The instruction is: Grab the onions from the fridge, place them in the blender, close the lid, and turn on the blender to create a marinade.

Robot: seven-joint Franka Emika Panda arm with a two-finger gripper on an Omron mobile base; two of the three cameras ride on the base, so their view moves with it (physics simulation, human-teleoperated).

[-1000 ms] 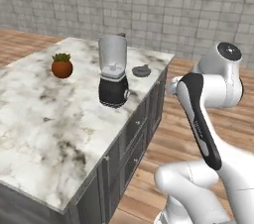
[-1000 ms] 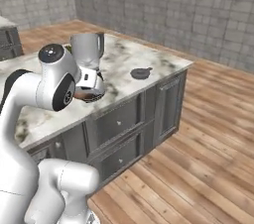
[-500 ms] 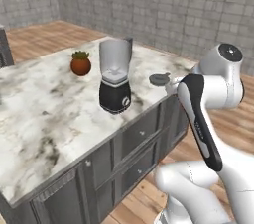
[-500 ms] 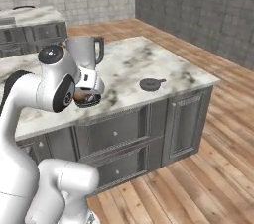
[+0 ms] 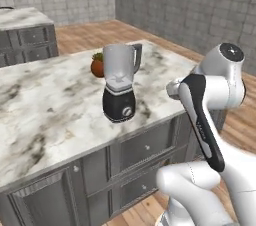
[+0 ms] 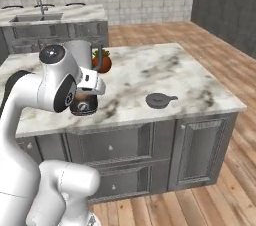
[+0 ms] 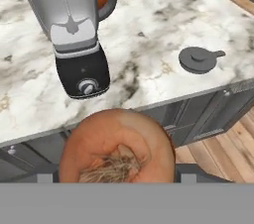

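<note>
The end effector (image 7: 116, 181) is gripping the orange-brown onion (image 7: 116, 143), root tuft facing the hand camera; the fingers are hidden behind the bulb, so the hold is judged from how the onion sits between them. The second, dark red onion cannot be located.

Governing relation: the blender (image 7: 79, 34) lies ahead of the end effector and to its left, across the near edge of the bench (image 5: 45, 105). The jug (image 5: 120, 62) stands upright, long axis vertical, mouth open and upward, handle to the far right side in the hand view. The onion is held below the level of the jug's mouth, on the near side of the bench edge. In my judgement the load must be lifted and carried forward over the rim before release.

The lid (image 7: 198, 59) lies flat on the bench, well apart from the blender to its right, near the front edge. A small potted plant (image 6: 101, 61) stands just behind the jug.

Surface: marbled white bench on grey cabinets with drawers (image 6: 115, 145). Room: wood floor, grey tiled walls, a second counter with a sink (image 6: 40, 16) at the far left.
</note>
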